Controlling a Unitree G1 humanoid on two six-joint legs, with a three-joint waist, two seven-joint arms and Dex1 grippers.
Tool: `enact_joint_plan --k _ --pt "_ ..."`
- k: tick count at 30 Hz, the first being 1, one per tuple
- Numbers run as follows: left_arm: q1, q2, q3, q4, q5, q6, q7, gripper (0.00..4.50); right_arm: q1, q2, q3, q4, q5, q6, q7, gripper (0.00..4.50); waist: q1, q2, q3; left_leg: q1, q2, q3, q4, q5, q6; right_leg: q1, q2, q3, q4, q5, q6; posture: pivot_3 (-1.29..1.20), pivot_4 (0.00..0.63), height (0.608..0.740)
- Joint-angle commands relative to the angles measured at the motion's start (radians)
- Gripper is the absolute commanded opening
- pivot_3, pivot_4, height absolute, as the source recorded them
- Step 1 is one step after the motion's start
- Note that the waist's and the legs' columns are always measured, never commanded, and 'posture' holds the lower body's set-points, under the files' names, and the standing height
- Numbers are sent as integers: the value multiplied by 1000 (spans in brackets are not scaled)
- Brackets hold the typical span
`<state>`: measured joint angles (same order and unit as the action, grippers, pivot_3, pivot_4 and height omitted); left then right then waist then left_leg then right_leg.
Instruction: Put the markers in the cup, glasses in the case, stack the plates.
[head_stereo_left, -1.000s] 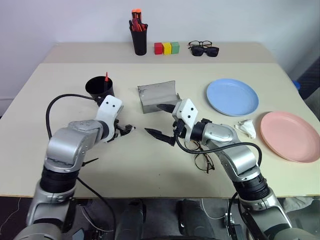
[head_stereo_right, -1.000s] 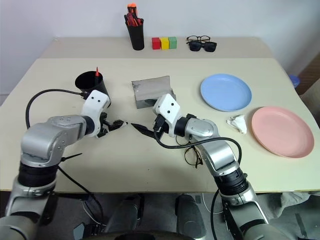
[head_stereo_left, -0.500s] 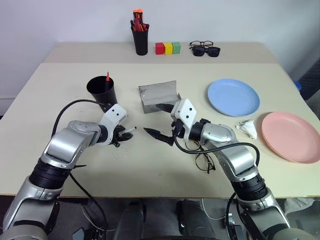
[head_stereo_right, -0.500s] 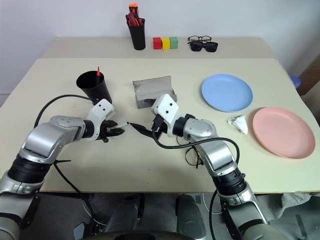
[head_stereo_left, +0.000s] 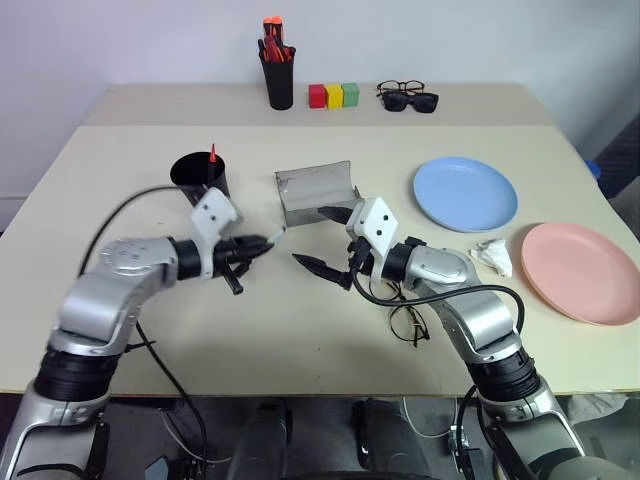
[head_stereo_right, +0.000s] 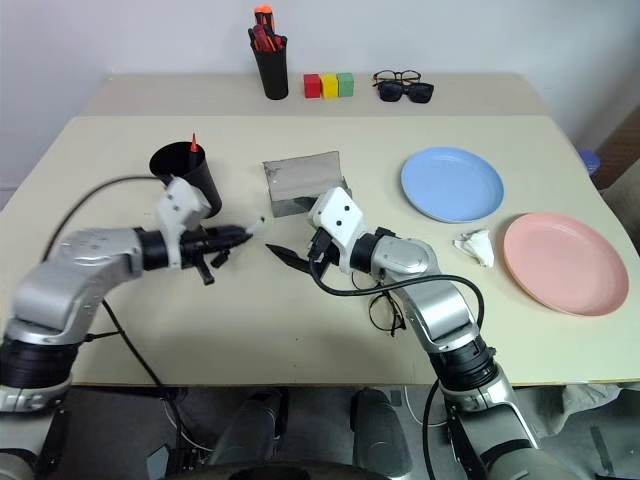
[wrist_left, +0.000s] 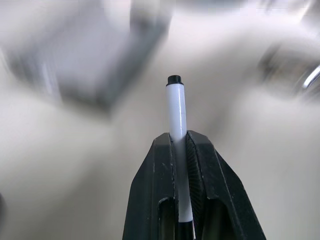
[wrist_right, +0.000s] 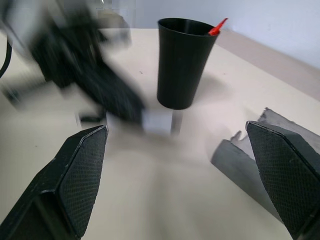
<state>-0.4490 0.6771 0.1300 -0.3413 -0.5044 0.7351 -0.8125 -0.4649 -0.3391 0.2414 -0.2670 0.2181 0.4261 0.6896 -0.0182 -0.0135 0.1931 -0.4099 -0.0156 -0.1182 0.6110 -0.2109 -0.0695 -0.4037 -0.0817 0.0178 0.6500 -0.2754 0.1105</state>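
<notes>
My left gripper (head_stereo_left: 256, 243) is shut on the white marker (wrist_left: 176, 114) and holds it just above the table, pointing toward the grey case (head_stereo_left: 318, 193). The black cup (head_stereo_left: 200, 174) stands behind this hand, and the red marker (head_stereo_left: 212, 153) pokes out of it. My right gripper (head_stereo_left: 322, 240) hovers open and empty in front of the case, facing the left one. The wire-rimmed glasses (head_stereo_left: 406, 318) lie on the table partly under my right forearm. The light blue plate (head_stereo_left: 465, 193) and the pink plate (head_stereo_left: 580, 272) sit apart at the right.
At the table's back stand a black pen pot (head_stereo_left: 278, 76) with orange-red pens, three coloured blocks (head_stereo_left: 333, 96) and two other pairs of glasses (head_stereo_left: 408, 98). A crumpled white scrap (head_stereo_left: 493, 256) lies between the plates. A black cable loops beside my left arm.
My left gripper dipped to the table, shut on the white marker and lifted it, turning from downward to nearly level. The right arm has not moved.
</notes>
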Motion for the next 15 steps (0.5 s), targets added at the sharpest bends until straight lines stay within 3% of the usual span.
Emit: enact_joint_plan --k 1,6,15 --pt "-167 -99 160 34 -67 -65 169 43 -32 -1 -21 1 6 -31 10 4500 5 -1 0 0 0 0 1 0 0 1 0 0 0 0 0 0 150 740" --pt "-328 -199 190 212 101 -245 437 43 -71 38 -29 32 9 -53 -13 4500 -5 -2 0 1 -1 1 2 0 0 2 0 1 -1 1 3 0 150 740" --pt "-254 -275 104 427 292 -575 523 43 -99 101 -42 55 -10 -72 -88 4500 -17 -2 0 1 -1 1 1 0 0 0 0 2 2 1 2 0 150 740"
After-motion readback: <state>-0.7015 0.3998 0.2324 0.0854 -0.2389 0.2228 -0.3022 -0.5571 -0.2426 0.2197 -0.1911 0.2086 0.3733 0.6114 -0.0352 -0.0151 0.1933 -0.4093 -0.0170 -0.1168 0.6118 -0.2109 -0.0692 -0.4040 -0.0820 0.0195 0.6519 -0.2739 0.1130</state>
